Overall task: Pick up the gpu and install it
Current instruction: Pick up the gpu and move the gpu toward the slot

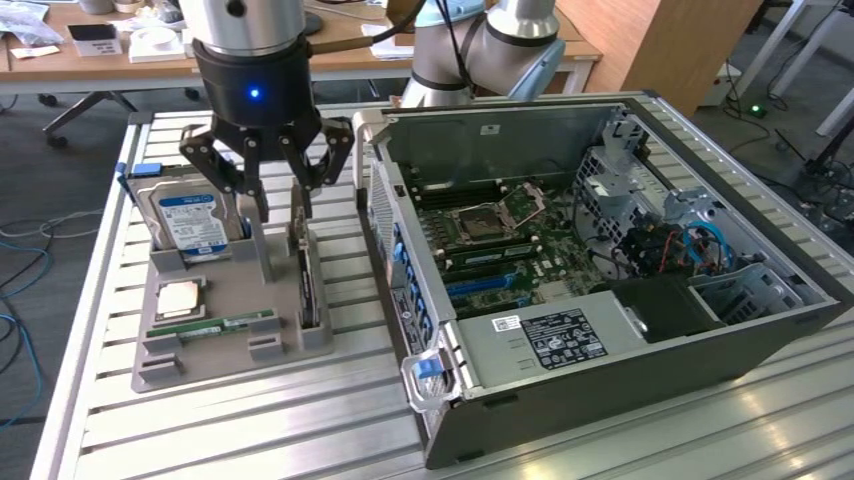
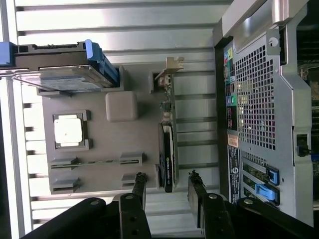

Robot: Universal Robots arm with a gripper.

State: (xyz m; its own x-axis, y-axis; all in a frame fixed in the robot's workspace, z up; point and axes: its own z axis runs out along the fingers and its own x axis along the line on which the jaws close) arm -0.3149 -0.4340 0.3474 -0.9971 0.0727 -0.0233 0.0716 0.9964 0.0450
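Slatted table (image 1: 267,430), gpu (image 2: 168,159) upright in grey holder (image 1: 220,290), fingers (image 2: 195,185) spread above it

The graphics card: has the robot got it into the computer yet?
Not yet. The thin green-and-black card stands on edge in the grey plastic holder. The open claw hovers above it, gripping nothing. Lifting it and seating it in the open black computer case are undone.

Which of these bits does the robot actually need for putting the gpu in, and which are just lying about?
For the job: gpu, standing on edge in the holder; open claw over it; open computer case.

Lying about: hard drive, CPU, RAM stick, all in the same holder.
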